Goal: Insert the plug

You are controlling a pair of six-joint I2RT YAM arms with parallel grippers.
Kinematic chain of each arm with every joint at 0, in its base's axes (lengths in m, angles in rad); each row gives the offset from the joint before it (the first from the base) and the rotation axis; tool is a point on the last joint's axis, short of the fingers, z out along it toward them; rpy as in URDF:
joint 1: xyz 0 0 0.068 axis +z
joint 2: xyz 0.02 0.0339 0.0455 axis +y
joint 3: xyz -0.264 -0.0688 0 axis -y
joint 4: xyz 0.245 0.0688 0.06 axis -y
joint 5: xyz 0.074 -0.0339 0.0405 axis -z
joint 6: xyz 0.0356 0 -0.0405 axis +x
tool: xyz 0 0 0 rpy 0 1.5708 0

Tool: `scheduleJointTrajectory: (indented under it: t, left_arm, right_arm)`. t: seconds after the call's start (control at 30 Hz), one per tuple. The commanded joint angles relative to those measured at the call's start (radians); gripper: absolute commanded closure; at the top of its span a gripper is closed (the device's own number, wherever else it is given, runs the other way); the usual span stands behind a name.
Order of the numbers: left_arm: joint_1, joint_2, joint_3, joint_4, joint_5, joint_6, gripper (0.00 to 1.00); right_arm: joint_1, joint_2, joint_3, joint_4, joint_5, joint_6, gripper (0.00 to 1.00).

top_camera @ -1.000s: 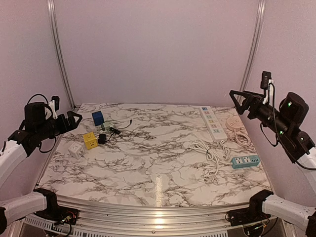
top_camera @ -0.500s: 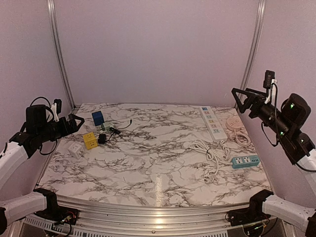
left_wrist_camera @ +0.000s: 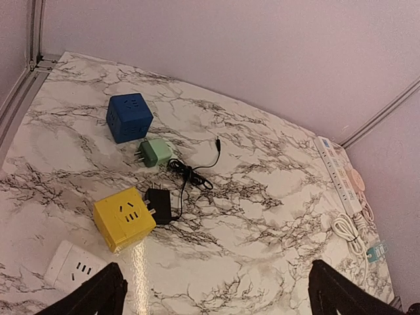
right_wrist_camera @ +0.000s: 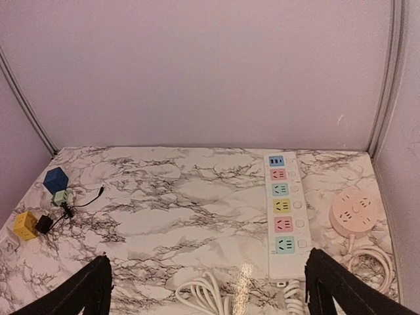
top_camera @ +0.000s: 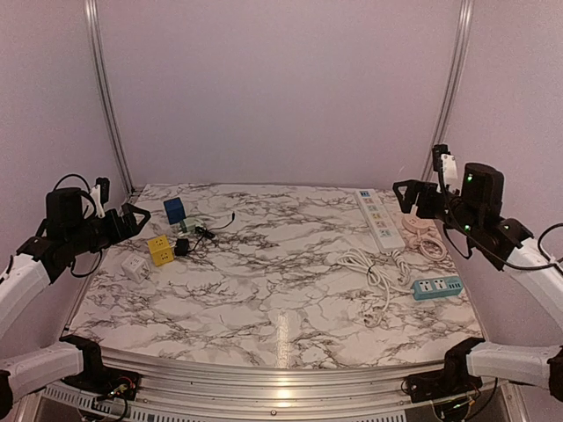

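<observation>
A black plug (left_wrist_camera: pixel 161 205) with a thin black cable lies on the marble table (left_wrist_camera: pixel 275 197), its prongs against the yellow cube socket (left_wrist_camera: pixel 123 218). A green plug (left_wrist_camera: pixel 155 152) lies beside the blue cube socket (left_wrist_camera: pixel 129 117). In the top view the black plug (top_camera: pixel 181 247) sits at the far left. My left gripper (top_camera: pixel 136 217) hovers open above the table's left edge, nothing between its fingers (left_wrist_camera: pixel 98 295). My right gripper (top_camera: pixel 403 197) hangs open over the far right, above the white power strip (right_wrist_camera: pixel 283 213) with coloured outlets.
A white square socket (left_wrist_camera: pixel 72 266) lies near the yellow cube. A pink round socket (right_wrist_camera: pixel 356 211), a coiled white cord (top_camera: pixel 374 268) and a teal power strip (top_camera: pixel 437 287) lie on the right. Walls enclose the back and sides.
My right arm has swung down and to the left, lower over the power strip. My left arm has sunk slightly. Both grippers stay open.
</observation>
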Motion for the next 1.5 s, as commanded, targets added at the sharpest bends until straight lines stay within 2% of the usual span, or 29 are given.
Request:
scheduleJointTrajectory:
  t: [0.0, 0.27, 0.53, 0.67, 0.9, 0.97, 1.07, 1.27, 1.37, 1.47]
  left_arm:
    - [0.006, -0.009, -0.015, 0.019, 0.014, -0.006, 0.01]
    - [0.006, -0.009, -0.018, 0.017, 0.012, -0.01, 0.01]
    - [0.006, -0.011, -0.02, 0.019, 0.014, -0.012, 0.01]
    - [0.006, -0.01, -0.02, 0.021, 0.019, -0.015, 0.01]
    - [0.006, -0.005, -0.022, 0.027, 0.027, -0.018, 0.01]
    - [0.006, -0.005, -0.022, 0.026, 0.027, -0.018, 0.01]
    - [0.006, -0.006, -0.024, 0.026, 0.027, -0.02, 0.01]
    - [0.006, -0.003, -0.022, 0.027, 0.028, -0.018, 0.01]
    - [0.006, 0.001, -0.02, 0.027, 0.027, -0.02, 0.01]
    - [0.007, 0.004, -0.022, 0.024, 0.026, -0.019, 0.01]
  right_arm:
    - [0.002, 0.046, 0.032, -0.055, 0.154, -0.013, 0.01]
    - [0.002, 0.134, 0.03, -0.061, 0.208, -0.021, 0.01]
    - [0.002, 0.183, 0.003, -0.196, 0.394, 0.025, 0.02]
    - [0.0, 0.197, -0.052, -0.247, 0.5, 0.172, 0.01]
    - [-0.025, 0.183, -0.203, -0.234, 0.549, 0.456, 0.01]
    - [-0.043, 0.184, -0.233, -0.217, 0.548, 0.49, 0.01]
    - [-0.062, 0.184, -0.249, -0.161, 0.49, 0.41, 0.02]
    - [-0.038, 0.156, -0.252, 0.046, 0.097, 0.028, 0.19]
    - [0.007, 0.212, -0.198, 0.04, 0.046, -0.046, 0.2]
    - [0.027, 0.341, -0.134, -0.023, 0.048, -0.075, 0.19]
